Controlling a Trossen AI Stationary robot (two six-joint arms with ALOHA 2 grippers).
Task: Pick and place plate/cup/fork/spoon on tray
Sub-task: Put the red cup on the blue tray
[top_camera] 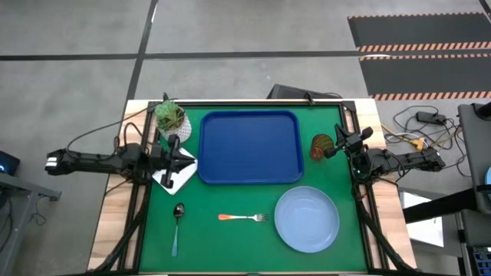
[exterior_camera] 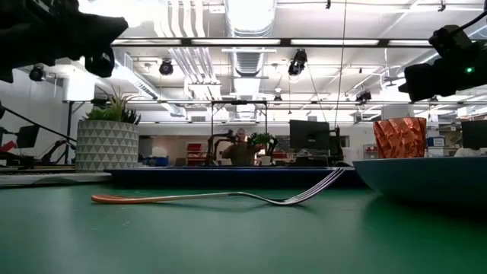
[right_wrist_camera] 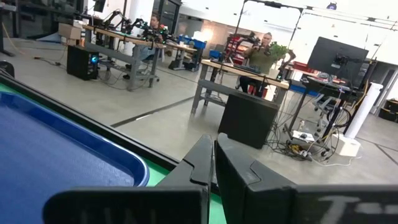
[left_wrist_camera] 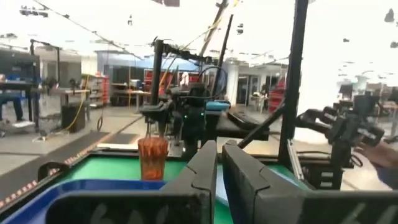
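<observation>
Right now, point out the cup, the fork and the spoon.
cup (top_camera: 321, 146), high view, on its dark-red body right of the tray.
fork (top_camera: 232, 218), high view, on its orange handle.
spoon (top_camera: 179, 209), high view, on its dark metal bowl.

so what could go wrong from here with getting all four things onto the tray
1. The cup stands right beside the right hand, which is shut; a careless first move could tip it.
2. The fork and spoon lie flat on the mat, so a pinch may slip off them.
3. The plate is wide and shallow, hard to grip by its rim, and could crowd the empty tray. The left hand, also shut, waits by the plant.
</observation>
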